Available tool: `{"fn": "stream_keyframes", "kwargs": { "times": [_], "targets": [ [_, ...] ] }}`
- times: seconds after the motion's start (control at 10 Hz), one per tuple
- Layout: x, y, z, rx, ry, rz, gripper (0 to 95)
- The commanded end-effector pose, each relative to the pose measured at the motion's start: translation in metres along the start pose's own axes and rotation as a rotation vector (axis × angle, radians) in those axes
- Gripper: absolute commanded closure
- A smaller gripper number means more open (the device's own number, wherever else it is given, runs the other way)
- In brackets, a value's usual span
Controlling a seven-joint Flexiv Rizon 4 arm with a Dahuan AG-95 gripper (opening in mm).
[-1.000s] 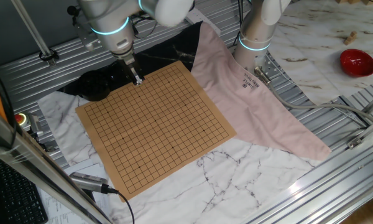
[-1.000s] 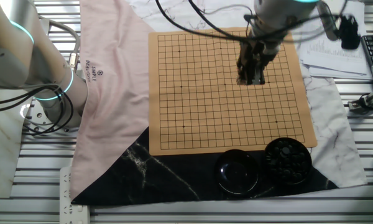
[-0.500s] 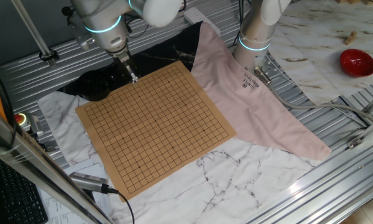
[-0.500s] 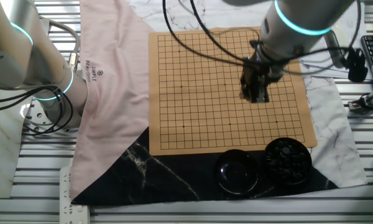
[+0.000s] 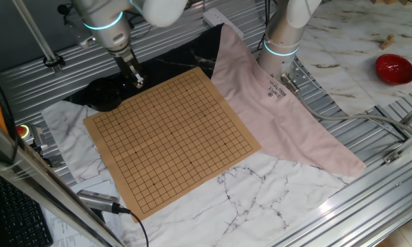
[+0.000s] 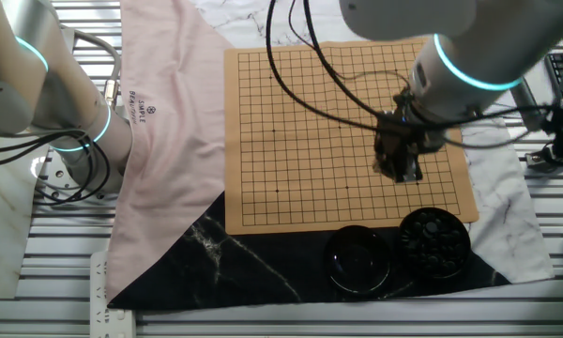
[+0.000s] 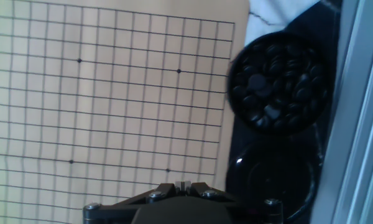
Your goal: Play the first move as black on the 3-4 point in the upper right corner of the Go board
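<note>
The wooden Go board (image 5: 172,137) lies on the cloths, and its grid (image 6: 347,131) bears no stones. My gripper (image 5: 136,82) hangs over the board's edge on the side of the bowls. In the other fixed view it (image 6: 401,171) is just short of the bowl of black stones (image 6: 434,242). In the hand view the fingertips (image 7: 183,183) are pressed together with nothing between them. The bowl full of glossy black stones (image 7: 278,81) lies to the upper right, beyond the board's edge (image 7: 227,124). No single stone is picked out.
An empty black bowl or lid (image 6: 358,256) sits beside the full bowl on the black cloth (image 6: 263,272); it also shows in the hand view (image 7: 273,180). A pink cloth (image 5: 275,103) covers the table beside the second arm's base (image 5: 283,41). A red object (image 5: 395,68) lies far off.
My gripper has moved from over the board's inner part towards the board edge near the bowl of black stones. The board and bowls have not moved.
</note>
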State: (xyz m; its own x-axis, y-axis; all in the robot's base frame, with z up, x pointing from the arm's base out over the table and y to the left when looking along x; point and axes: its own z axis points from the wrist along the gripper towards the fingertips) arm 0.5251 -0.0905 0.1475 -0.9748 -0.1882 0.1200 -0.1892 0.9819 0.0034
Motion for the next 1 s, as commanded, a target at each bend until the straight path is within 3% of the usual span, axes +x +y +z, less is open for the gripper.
{"fn": "stream_keyframes", "kwargs": {
  "times": [0.1,0.6,1.0],
  "targets": [
    [-0.005,-0.009,0.002,0.001,0.003,-0.006,95.0],
    [-0.021,-0.025,0.006,-0.001,0.008,-0.020,95.0],
    [-0.035,-0.035,0.019,0.009,0.008,-0.032,95.0]
  ]
}}
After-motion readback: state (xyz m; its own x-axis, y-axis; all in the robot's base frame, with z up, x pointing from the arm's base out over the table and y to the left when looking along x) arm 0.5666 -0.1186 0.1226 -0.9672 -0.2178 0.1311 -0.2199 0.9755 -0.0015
